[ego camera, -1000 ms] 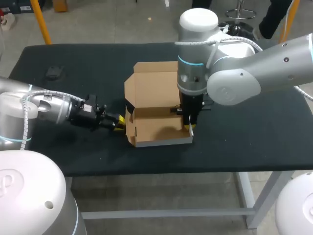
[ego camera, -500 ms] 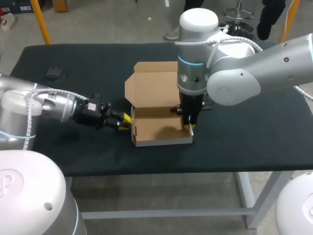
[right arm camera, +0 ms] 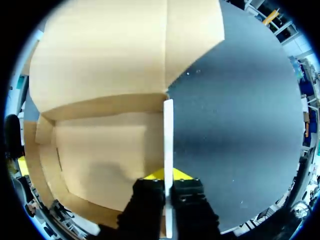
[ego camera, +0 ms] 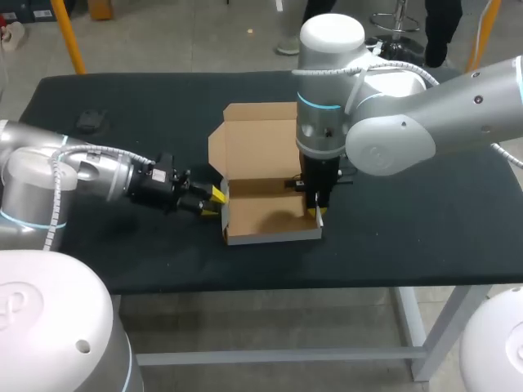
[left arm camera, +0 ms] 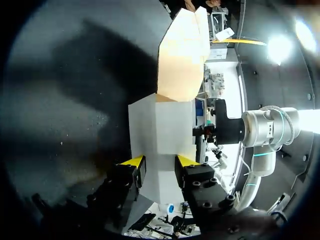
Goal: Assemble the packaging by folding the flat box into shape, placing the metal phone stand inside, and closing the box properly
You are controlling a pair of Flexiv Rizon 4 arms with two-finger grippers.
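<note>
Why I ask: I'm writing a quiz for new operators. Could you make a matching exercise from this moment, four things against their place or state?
Things
1. left gripper
2. right gripper
3. box lid
4. small dark object

Place or state
A. shut on the cardboard box's right wall
B. alone near the table's far left corner
C. open, tips at the box's left wall
D. raised, standing open

Pairs: 1-C, 2-A, 3-D, 4-B
</note>
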